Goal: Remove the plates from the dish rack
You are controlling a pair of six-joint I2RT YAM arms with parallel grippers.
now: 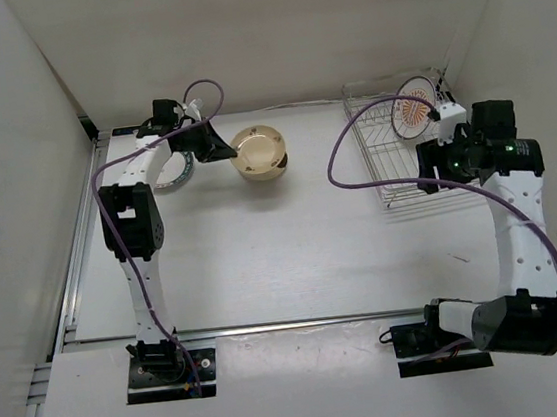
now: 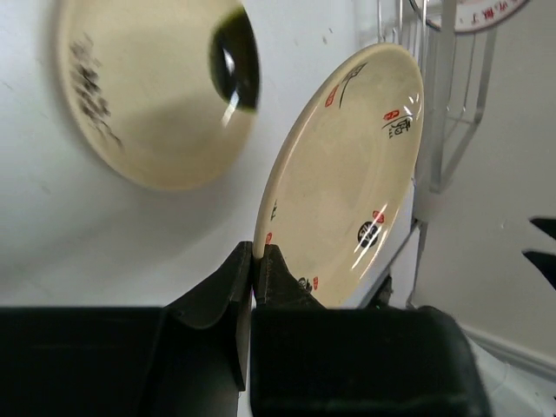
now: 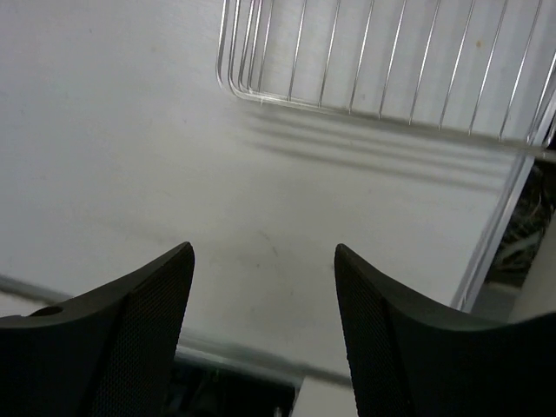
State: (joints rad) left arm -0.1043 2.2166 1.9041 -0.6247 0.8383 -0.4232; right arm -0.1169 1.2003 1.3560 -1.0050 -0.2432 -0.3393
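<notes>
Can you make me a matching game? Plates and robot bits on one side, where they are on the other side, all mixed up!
Things:
1. tan plate
2. sunburst plate
3. lettered-rim plate
4. right tool

Places or states:
A. stands in the dish rack
B. open, holding nothing
C. flat on the table
D. pinched by the left tool

Pairs: 1-D, 2-A, 3-C, 4-B

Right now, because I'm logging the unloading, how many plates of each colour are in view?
Tan: 2, the gripped tan plate and the lying tan plate
White with dark rim: 1, the dark-rimmed plate
White with orange sunburst: 1, the sunburst plate
Total: 4
</notes>
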